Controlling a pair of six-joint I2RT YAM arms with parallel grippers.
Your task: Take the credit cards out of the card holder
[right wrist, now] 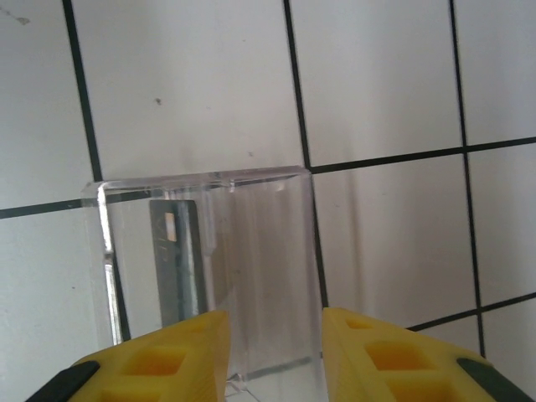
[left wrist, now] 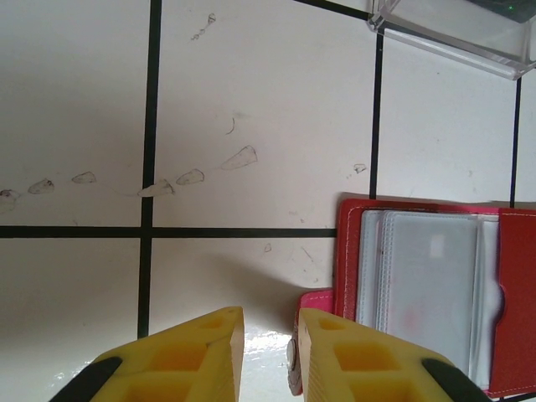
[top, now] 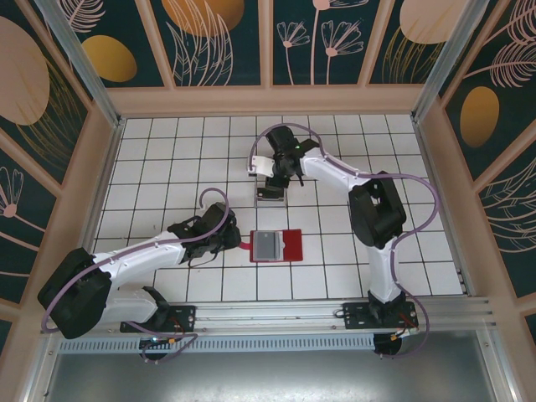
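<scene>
Since a dark card (right wrist: 176, 251) is seen sitting in the clear box (right wrist: 251, 218) just ahead of the parted right tool (right wrist: 276, 322), a straight-up retreat is probably advised, with the open card holder (left wrist: 435, 293) steadied just right of the narrowly parted, empty left tool (left wrist: 270, 322).

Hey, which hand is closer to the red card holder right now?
Left. The left hand sits at the card holder's left edge, by its closing tab. The right hand is farther back, above the clear plastic box.
</scene>
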